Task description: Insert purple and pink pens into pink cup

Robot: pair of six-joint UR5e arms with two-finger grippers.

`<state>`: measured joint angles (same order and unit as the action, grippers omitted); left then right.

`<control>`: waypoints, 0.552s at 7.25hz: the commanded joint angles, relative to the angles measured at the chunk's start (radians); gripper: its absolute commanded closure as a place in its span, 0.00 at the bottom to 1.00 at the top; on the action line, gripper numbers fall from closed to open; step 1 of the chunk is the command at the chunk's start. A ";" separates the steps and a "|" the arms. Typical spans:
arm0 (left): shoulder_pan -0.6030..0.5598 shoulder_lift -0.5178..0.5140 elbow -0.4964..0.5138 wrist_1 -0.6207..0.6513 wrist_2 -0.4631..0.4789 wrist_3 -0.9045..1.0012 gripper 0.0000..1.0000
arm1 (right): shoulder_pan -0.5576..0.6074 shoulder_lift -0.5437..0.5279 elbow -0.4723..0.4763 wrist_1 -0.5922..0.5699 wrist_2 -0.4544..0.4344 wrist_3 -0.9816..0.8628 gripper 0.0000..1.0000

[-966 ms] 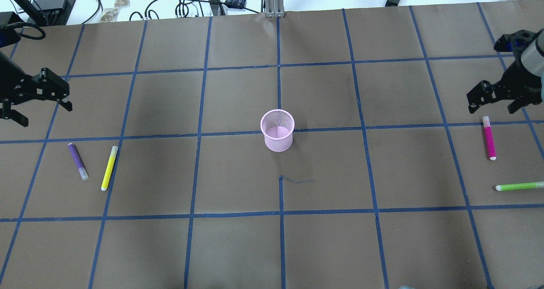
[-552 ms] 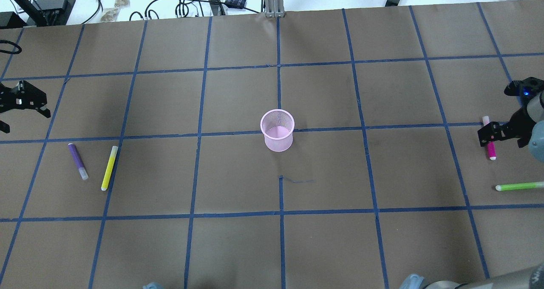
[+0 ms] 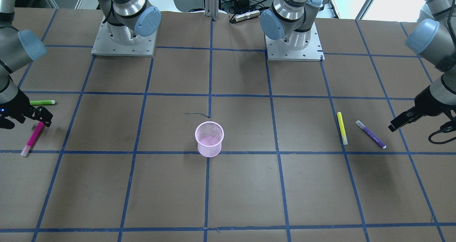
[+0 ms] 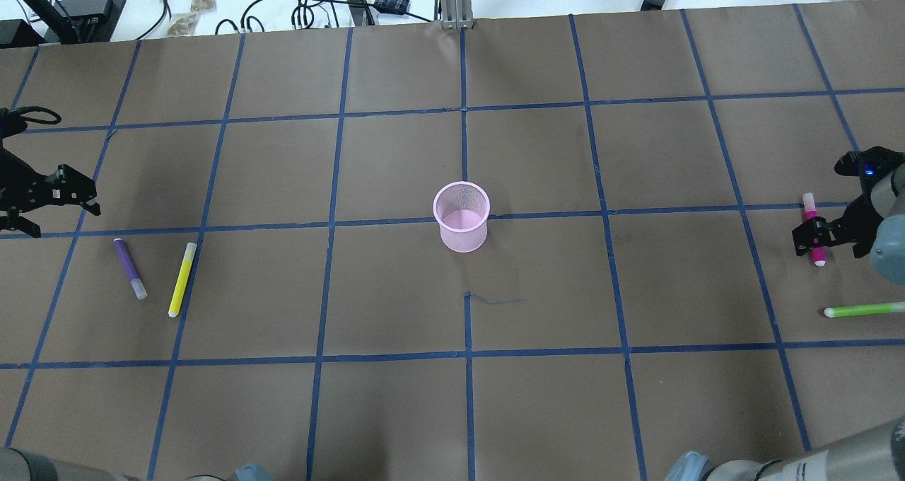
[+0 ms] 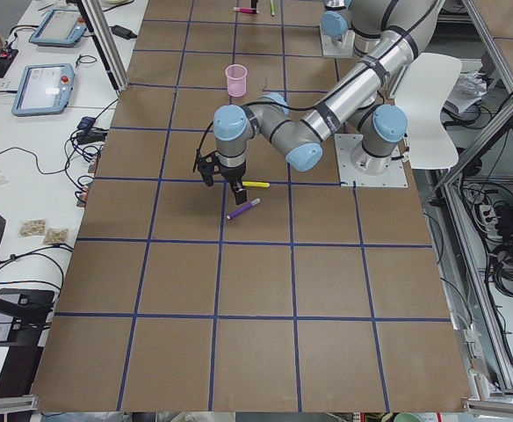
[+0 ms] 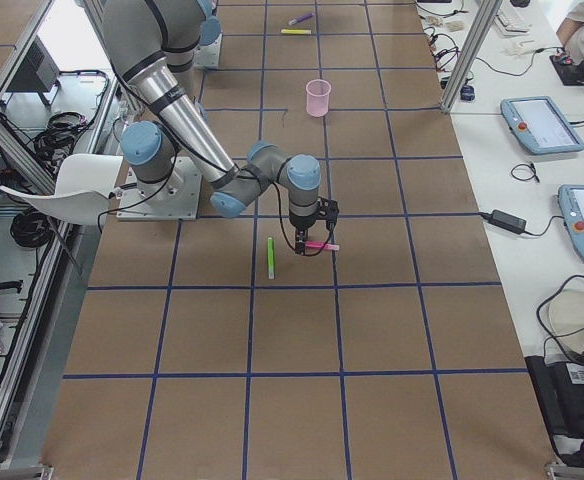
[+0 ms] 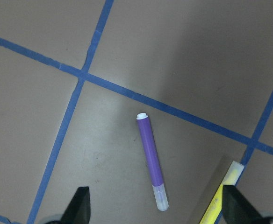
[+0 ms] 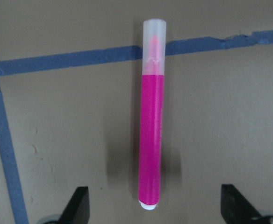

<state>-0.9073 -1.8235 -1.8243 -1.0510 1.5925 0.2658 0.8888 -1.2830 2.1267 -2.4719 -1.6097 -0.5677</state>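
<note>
The pink mesh cup (image 4: 461,216) stands upright at the table's middle, also in the front view (image 3: 209,138). The purple pen (image 4: 129,267) lies flat at the left beside a yellow pen. My left gripper (image 4: 63,219) hovers open just beyond it; in its wrist view the purple pen (image 7: 151,160) lies ahead of the two fingers (image 7: 80,205). The pink pen (image 4: 818,253) lies flat at the right. My right gripper (image 4: 827,246) is open and low over its middle; in the right wrist view the pink pen (image 8: 151,140) runs between the spread fingers (image 8: 234,205).
A yellow pen (image 4: 182,279) lies just right of the purple one and shows at the left wrist view's lower right (image 7: 220,200). A green pen (image 4: 862,310) lies nearer the robot than the pink pen. Cables and boxes line the table's far edge.
My right gripper has moved from beyond the pink pen down over it. My left gripper has drawn back to the left and come closer to the purple pen. The pens and cup have not moved.
</note>
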 commanded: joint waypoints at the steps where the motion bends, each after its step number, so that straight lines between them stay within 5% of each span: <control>1: 0.002 -0.060 -0.001 0.028 -0.002 -0.008 0.00 | -0.001 0.007 -0.001 -0.002 -0.001 0.003 0.21; 4: 0.002 -0.114 -0.001 0.052 -0.006 -0.066 0.00 | -0.001 0.030 -0.020 -0.004 -0.003 -0.001 0.45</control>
<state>-0.9051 -1.9156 -1.8259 -1.0086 1.5878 0.2123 0.8882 -1.2650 2.1187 -2.4752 -1.6099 -0.5655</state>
